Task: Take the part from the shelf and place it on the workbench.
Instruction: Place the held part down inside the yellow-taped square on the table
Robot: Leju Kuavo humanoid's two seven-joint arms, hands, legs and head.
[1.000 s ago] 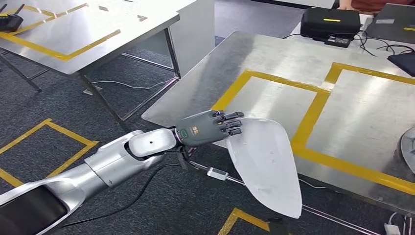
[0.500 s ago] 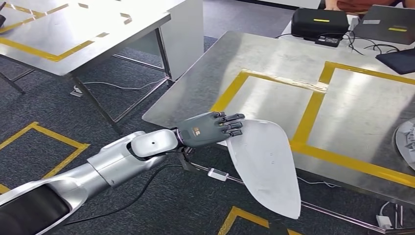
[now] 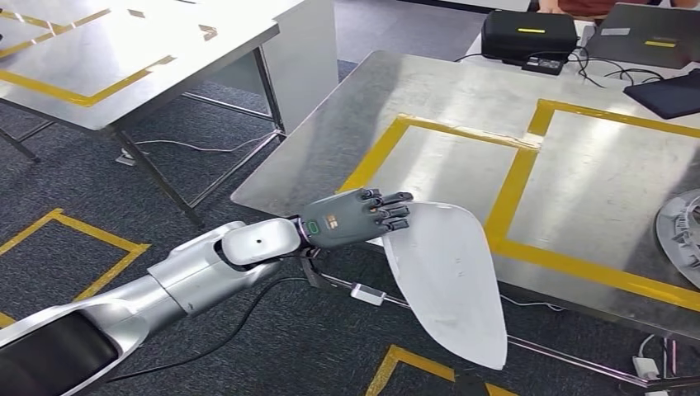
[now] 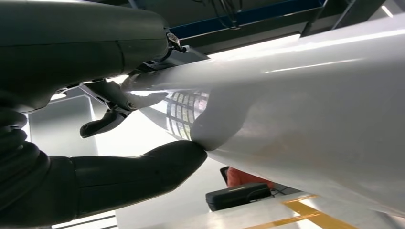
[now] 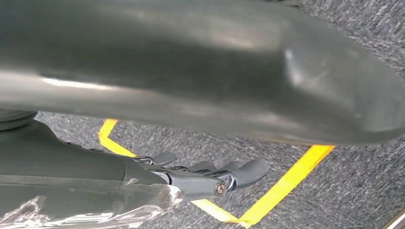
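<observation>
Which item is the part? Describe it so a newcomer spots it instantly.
Start at the steel workbench with yellow tape rectangles. At its near edge, the robot's left hand holds a smooth white curved teardrop-shaped panel, half overhanging the carpet. It is the one glossy white piece; the grey round part at the right edge is ribbed.

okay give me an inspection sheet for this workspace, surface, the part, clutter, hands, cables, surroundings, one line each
Surface: steel workbench with yellow tape rectangles, bare in the near marked area.
Job's things: white curved part held at its upper end, hanging over the workbench's near edge, not set down.
Clutter: grey round piece at the bench's right edge; black case and dark flat devices at the far side.
Hands: left hand grips the part, thumb under it in the left wrist view; right hand over the floor, holding nothing seen, fingers partly hidden.
Cables: black cords by the case; a cable on the floor.
Surroundings: grey carpet with yellow floor tape; second steel table to the left.
</observation>
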